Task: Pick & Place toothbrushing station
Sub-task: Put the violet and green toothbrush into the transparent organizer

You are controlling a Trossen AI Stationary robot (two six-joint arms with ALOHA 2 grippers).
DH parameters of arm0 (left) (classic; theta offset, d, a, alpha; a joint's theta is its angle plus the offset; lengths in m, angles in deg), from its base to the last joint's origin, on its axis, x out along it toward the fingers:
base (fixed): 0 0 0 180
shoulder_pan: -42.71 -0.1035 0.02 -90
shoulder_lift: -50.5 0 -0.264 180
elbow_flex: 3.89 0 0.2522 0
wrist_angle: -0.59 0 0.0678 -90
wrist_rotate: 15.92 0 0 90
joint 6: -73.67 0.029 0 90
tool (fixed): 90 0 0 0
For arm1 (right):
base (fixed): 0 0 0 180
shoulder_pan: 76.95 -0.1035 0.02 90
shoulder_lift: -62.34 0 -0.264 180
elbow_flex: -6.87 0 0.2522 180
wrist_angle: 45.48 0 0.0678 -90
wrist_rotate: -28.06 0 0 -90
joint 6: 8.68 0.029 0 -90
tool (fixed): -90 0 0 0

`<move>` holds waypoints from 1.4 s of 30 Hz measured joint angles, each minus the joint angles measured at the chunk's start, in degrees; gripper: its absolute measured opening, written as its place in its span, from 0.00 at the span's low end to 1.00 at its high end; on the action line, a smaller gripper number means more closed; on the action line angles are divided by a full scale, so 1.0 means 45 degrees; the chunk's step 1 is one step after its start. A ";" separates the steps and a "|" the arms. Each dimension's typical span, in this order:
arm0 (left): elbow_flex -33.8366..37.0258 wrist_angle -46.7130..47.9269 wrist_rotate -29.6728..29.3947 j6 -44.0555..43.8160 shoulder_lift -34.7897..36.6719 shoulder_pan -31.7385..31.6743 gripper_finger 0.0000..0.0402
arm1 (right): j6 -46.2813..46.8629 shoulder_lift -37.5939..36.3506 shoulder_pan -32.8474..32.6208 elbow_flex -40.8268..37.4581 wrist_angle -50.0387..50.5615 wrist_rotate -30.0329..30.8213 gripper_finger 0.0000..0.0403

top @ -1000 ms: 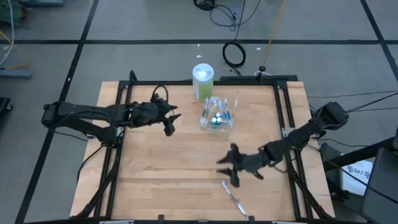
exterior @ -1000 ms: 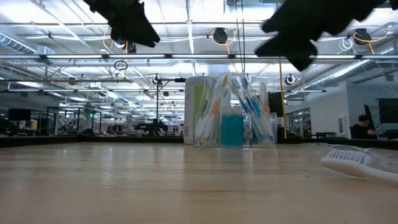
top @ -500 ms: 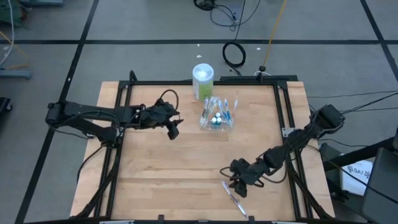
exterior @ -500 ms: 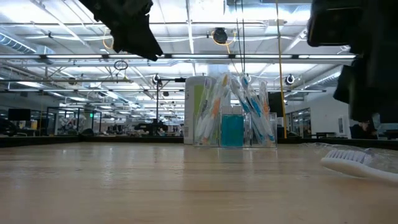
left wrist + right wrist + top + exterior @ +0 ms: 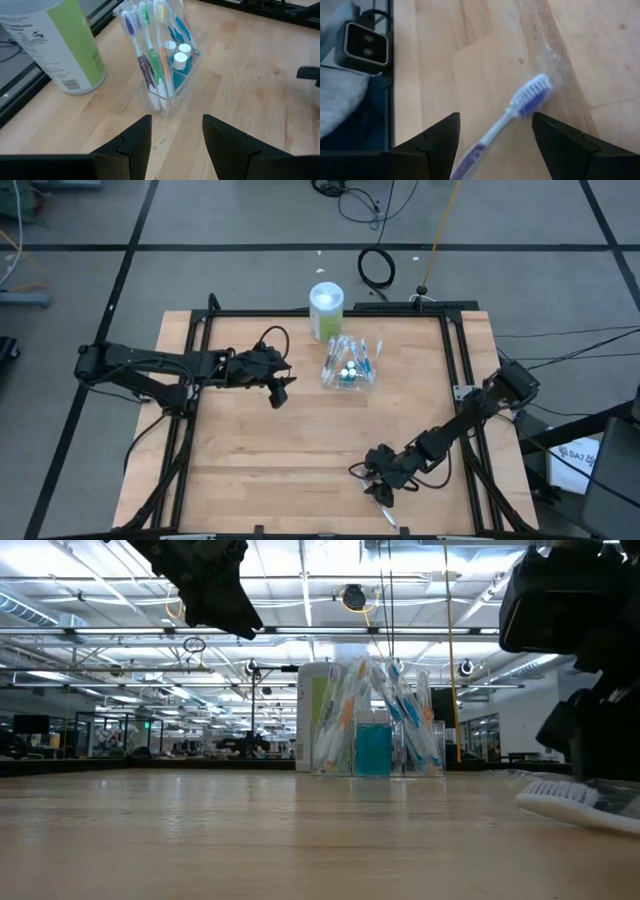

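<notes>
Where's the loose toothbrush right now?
In the high view the loose toothbrush lies flat near the table's front edge, right of centre, just under the open right hand, well apart from the clear holder.

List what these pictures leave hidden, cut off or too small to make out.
- Loose toothbrush: handle end hidden behind the right gripper's fingers in the right wrist view; cut by the edge in the low view.
- Clear holder's toothbrushes: too small to count from above.
- Left gripper: base cut off in the left wrist view.
</notes>
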 joint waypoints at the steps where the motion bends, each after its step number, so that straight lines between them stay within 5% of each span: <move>1: 0.0000 0.0002 0.0002 0.0000 0.0000 0.0000 0.45 | -0.0020 0.0141 -0.0004 0.0015 -0.0121 0.0030 0.61; 10: 0.0000 0.0007 0.0034 0.0136 0.0000 0.0000 0.45 | -0.0464 0.0545 -0.0010 0.0020 -0.0800 0.0003 0.53; 22: 0.0000 0.0214 0.0057 0.0812 0.0000 0.0000 0.45 | -0.1040 0.0574 0.0333 -0.0009 -0.0565 -0.0344 0.17; 28: 0.0003 0.1212 0.1093 0.0007 0.0920 0.0028 0.45 | -0.1145 0.0545 0.0816 -0.0019 -0.0589 -0.1233 0.02; 37: -0.0003 0.2507 0.0185 -0.0005 0.2576 0.0441 0.45 | -0.3688 -0.1246 0.2236 -0.0048 -0.0624 -0.1296 0.00; 42: 0.0005 0.2754 -0.0397 -0.0008 0.2696 0.0678 0.45 | -0.6659 -0.3514 0.3195 -0.0038 -0.0704 0.0333 0.00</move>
